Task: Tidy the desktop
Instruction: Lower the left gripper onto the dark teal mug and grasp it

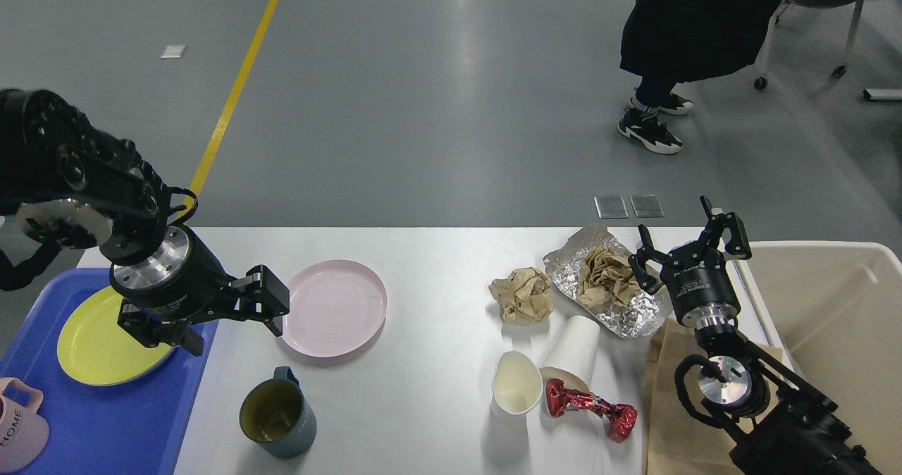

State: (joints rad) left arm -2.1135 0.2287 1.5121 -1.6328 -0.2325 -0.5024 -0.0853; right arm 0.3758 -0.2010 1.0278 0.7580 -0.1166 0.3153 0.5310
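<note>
— Across the whole near half lay the desktop (437, 263), white, with the blue tray (106, 426) at its left end and the beige bin (838, 306) at its right. What was the left gripper (236, 320) doing?

— It hung over the tray's right edge, just beside the pink plate (335, 308), fingers spread and holding nothing; the yellow plate (91, 348) lay on the tray beneath it.

— And the right gripper (687, 246)?

— Raised at the far right, fingers apart, empty, near the foil (634, 313) with crumpled brown paper (606, 278) on it.

— Centre?

— Another paper ball (523, 293), two paper cups (557, 369), one probably tipped over, a red wrapper (592, 408), and a dark mug (277, 413) nearer left.
</note>
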